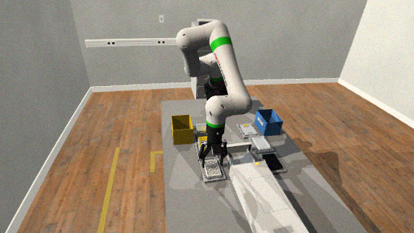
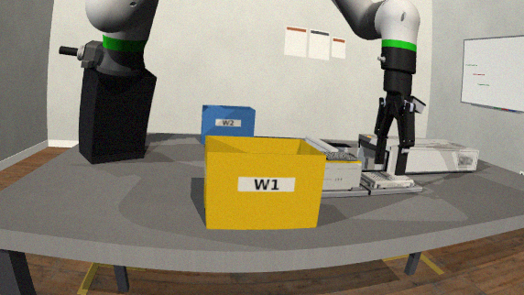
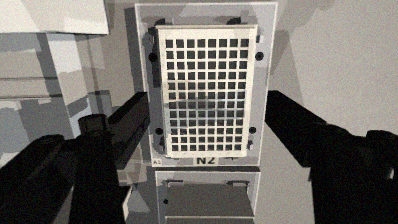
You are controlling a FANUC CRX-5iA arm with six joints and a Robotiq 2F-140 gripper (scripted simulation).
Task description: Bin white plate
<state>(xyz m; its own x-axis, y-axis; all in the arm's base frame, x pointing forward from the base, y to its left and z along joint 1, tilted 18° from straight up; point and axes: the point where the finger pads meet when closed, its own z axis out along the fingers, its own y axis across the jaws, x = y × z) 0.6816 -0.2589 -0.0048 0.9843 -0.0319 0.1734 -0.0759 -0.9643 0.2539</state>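
The white plate (image 3: 206, 90), a gridded well plate, lies in the work nest N2 (image 3: 206, 161). It also shows in the top view (image 1: 213, 168) and the exterior view (image 2: 387, 179). My gripper (image 3: 207, 106) hangs open right above the plate, with one finger to each long side and apart from it; it shows in the top view (image 1: 213, 153) and in the exterior view (image 2: 390, 158). The yellow waste bin W1 (image 2: 261, 180) stands upright on the bench, also in the top view (image 1: 182, 129).
A blue bin W2 (image 1: 268, 121) stands at the far right. More nests with plates (image 1: 261, 144) lie on the right side. A long white machine (image 1: 264, 195) lies beside N2. A nest with a yellow plate (image 1: 202, 139) sits between N2 and W1.
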